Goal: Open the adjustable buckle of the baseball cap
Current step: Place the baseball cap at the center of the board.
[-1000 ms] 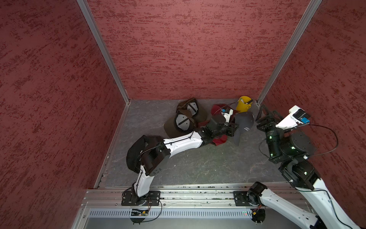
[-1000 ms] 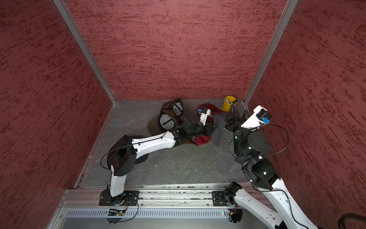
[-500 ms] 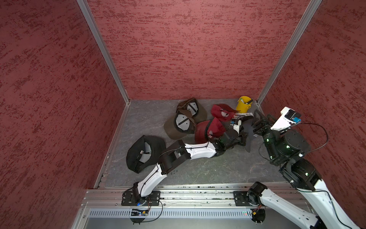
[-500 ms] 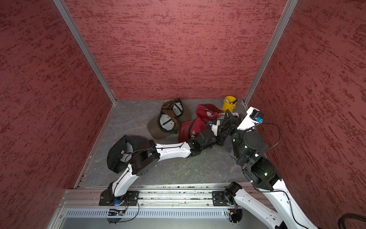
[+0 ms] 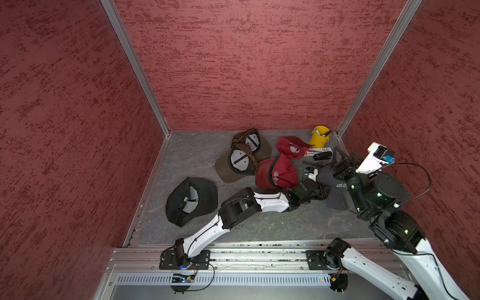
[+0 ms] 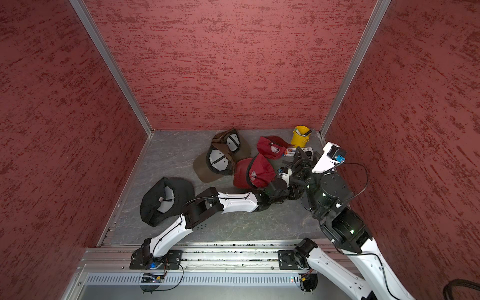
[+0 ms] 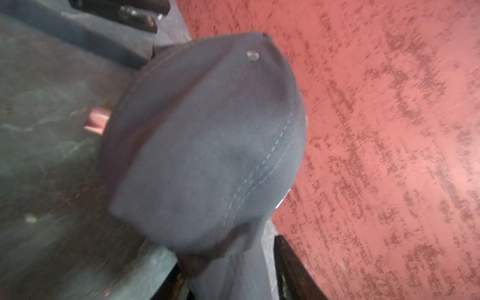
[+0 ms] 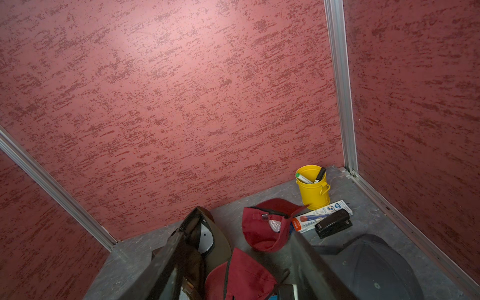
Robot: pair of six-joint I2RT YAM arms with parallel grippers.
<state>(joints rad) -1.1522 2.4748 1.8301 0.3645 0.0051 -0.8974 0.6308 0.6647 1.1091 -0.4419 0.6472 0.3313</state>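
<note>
Grey-blue fabric fills the left wrist view: this is the baseball cap [image 7: 207, 142], smeared by motion blur. I cannot make out the adjustable buckle in any view. Only a dark strap [image 8: 328, 250] shows, leaving the cap's edge in the right wrist view. In a top view the baseball cap lies on the desk [image 5: 194, 155] at centre right of the frame. The right arm covers its right side, and only part of its white lettering shows.

Left end effector [image 5: 317, 191]: at the cap's left edge, touching it or just beside it. From above, the wrist body hides the fingertips. In the left wrist view two dark fingers [image 7: 135, 14] appear only at the bottom edge of the frame, apart and cut off. I cannot tell whether they clamp fabric or stand released.

Left arm: laid low across the desk from its base at lower centre, elbow raised, forearm pointing toward the right of the frame.

Right end effector [image 5: 339, 159]: released. Its wrist view shows both fingers spread with nothing gripped between them, aimed toward the back corner where a yellow bucket [image 8: 313, 187] stands.

Right arm: rises from the lower right of the frame and folds above the cap.
</note>
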